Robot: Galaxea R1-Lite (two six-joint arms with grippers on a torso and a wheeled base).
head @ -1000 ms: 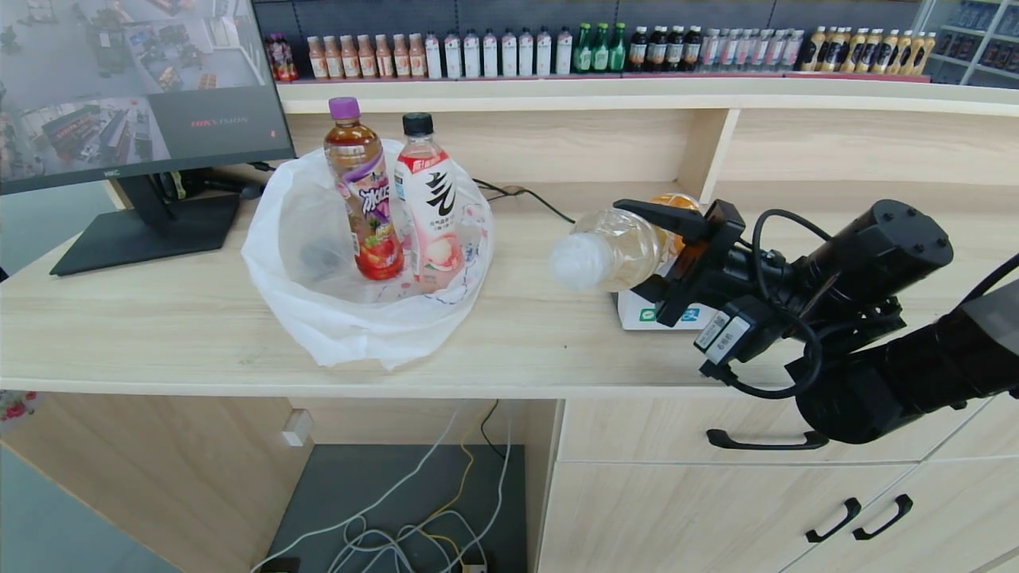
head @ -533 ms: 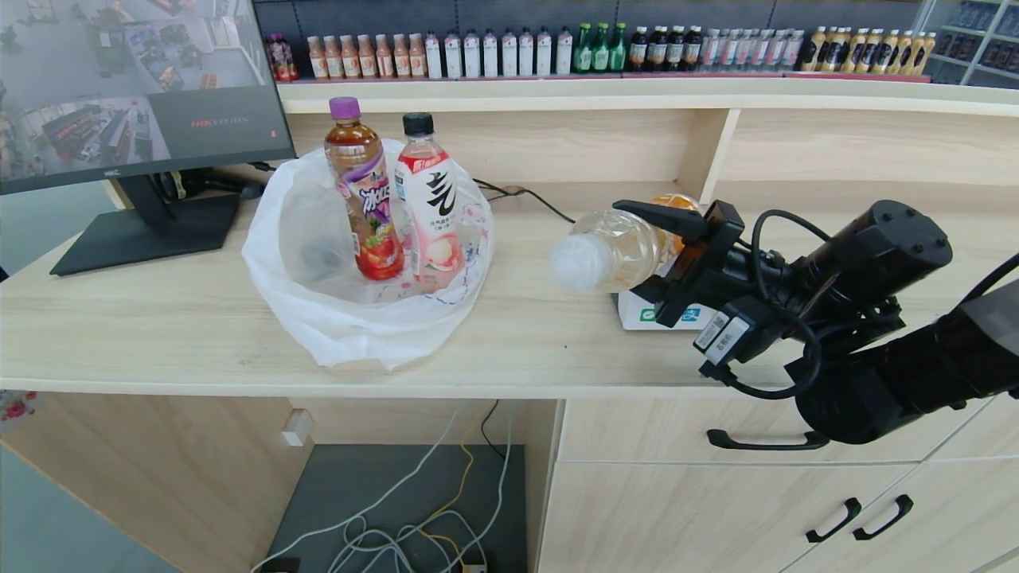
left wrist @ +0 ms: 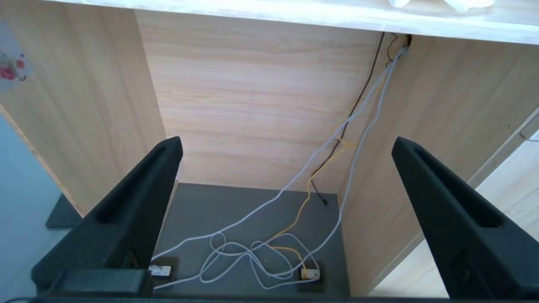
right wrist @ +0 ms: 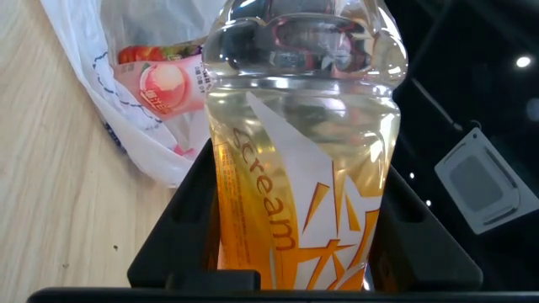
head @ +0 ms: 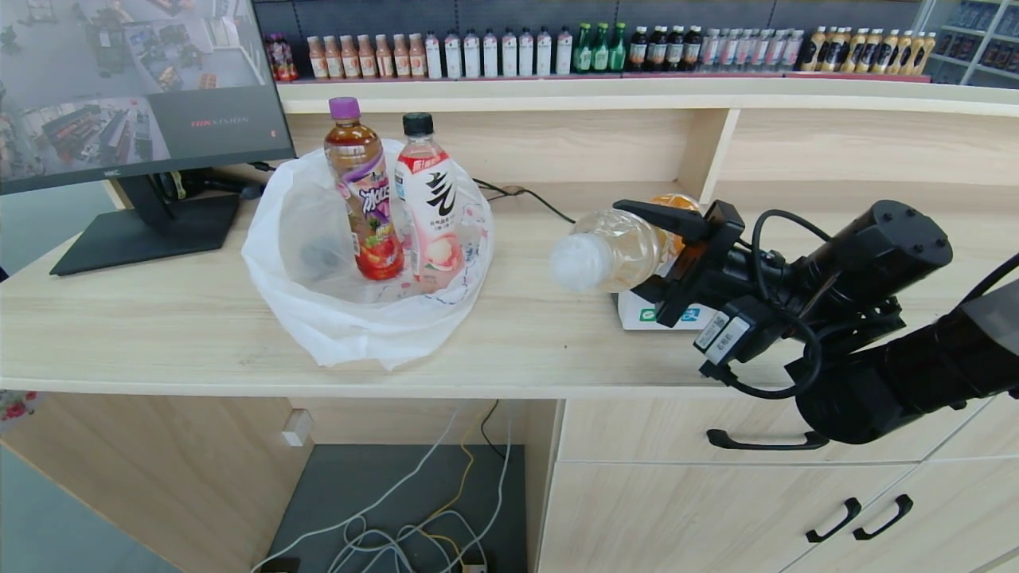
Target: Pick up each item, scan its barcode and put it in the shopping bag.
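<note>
My right gripper (head: 665, 239) is shut on a clear bottle (head: 613, 248) with an orange label, held on its side above the counter, white cap pointing toward the bag. In the right wrist view the bottle (right wrist: 303, 160) sits between the dark jaws. Under the gripper lies a small white scanner box (head: 646, 312). The white shopping bag (head: 318, 263) stands at the counter's middle left, holding a purple-capped bottle (head: 362, 191) and a black-capped pink bottle (head: 428, 203) upright. My left gripper (left wrist: 295, 219) is open in front of the counter, facing the space under it where the cables lie.
A monitor (head: 135, 87) on a black stand occupies the counter's far left. A black cable (head: 525, 195) runs along the back wall. A raised shelf behind carries a row of bottles (head: 605, 49). Bare counter lies between bag and scanner. Drawers (head: 756, 438) are below right.
</note>
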